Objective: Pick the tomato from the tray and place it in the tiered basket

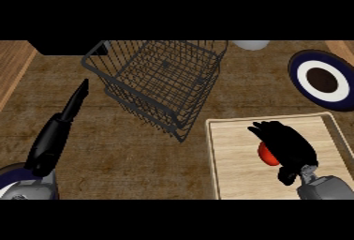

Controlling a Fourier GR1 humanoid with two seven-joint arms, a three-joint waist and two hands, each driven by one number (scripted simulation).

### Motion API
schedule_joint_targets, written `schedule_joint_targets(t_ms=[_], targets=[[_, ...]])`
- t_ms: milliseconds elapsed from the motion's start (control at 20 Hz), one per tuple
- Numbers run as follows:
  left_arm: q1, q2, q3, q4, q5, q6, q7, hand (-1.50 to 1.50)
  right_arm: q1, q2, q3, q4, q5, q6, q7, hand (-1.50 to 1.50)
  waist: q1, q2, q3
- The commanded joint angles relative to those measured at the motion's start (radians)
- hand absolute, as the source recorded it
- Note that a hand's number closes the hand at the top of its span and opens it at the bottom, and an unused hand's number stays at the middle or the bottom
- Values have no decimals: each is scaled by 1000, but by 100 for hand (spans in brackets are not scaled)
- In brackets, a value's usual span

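Over the wooden tray, the right hand is still open, the tomato beneath it.

We see the tiered basket behind centre, the tray at front right, tomato on it under our right hand, a plate behind the tray, our left hand at left.
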Motion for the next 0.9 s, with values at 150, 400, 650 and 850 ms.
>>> schedule_joint_targets(t_ms=[150, 400, 650, 850], targets=[[-21, 16, 52, 91, 6, -18, -81, 0, 65, 32, 2, -55, -49, -35, -105, 150, -8, 0, 0], [59, -19, 12, 37, -40, 12, -103, 0, 69, 74, 22, -21, 4, -168, -145, 150, -2, -1, 0], [14, -15, 30, -40, -9, -33, 23, 0, 37, 64, -21, -133, -10, -145, -167, 150, -4, -2, 0], [25, -41, 13, -1, -36, 1, -12, 0, 87, 73, -177, -157, -28, -174, -22, 150, -17, -4, 0]])
